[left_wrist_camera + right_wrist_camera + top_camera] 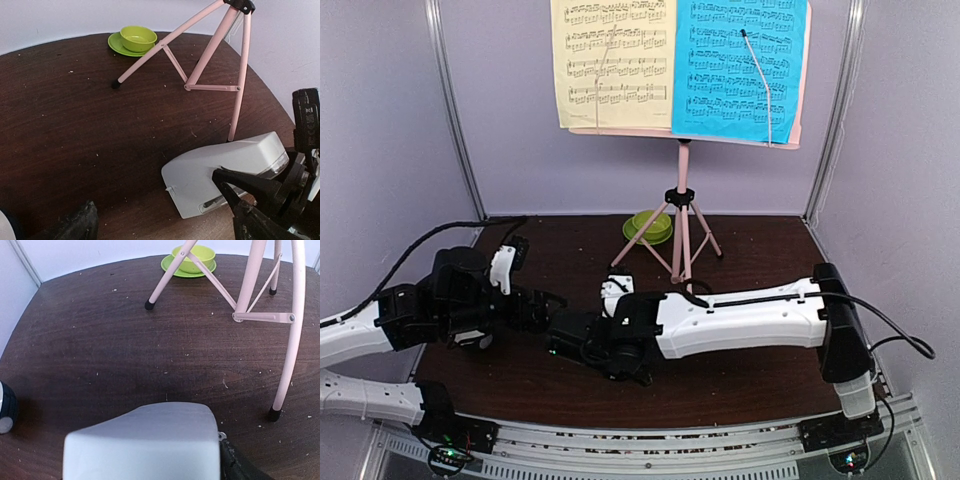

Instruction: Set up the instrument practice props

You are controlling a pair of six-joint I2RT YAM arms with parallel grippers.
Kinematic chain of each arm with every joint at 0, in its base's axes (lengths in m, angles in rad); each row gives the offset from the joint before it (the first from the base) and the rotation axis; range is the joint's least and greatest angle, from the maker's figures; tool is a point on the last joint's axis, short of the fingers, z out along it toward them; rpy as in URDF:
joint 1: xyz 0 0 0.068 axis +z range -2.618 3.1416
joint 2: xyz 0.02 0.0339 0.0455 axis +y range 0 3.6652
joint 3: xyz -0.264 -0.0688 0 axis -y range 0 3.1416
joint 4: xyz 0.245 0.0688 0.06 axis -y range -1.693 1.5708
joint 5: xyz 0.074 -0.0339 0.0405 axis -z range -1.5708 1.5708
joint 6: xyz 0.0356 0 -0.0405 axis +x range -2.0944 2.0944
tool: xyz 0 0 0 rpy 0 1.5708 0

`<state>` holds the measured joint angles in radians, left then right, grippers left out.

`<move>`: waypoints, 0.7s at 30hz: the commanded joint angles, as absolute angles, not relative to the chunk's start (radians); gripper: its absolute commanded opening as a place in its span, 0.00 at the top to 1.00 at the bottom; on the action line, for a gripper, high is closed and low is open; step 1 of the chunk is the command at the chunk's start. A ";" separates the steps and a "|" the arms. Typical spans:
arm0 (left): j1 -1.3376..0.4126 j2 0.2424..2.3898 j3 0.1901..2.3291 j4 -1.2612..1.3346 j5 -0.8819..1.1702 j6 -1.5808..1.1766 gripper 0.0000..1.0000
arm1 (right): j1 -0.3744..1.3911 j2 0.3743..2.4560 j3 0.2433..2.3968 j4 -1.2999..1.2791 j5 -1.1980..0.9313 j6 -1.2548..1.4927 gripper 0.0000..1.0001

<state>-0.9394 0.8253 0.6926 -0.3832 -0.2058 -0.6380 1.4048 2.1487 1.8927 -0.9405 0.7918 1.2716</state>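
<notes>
Lab booth; pale walls (380,100), alu frame (455,110)

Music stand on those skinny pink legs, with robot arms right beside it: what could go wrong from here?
The right arm lies just in front of the music stand; a careless swing could hit a thin leg and topple it, pages and all. The metronome sits tilted in the right gripper, so it might slip or be set down on its side.
</notes>
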 commanded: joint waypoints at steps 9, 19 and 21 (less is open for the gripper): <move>-0.934 0.803 0.700 -0.420 -0.218 -0.637 0.02 | 1.425 2.133 1.936 -0.977 0.897 1.443 0.05; -0.935 0.789 0.779 -0.464 -0.235 -0.690 0.02 | 1.439 1.815 1.595 -0.589 0.914 1.186 0.00; -0.939 0.811 0.810 -0.484 -0.238 -0.738 0.02 | 1.438 1.729 1.502 -0.535 0.913 1.155 0.00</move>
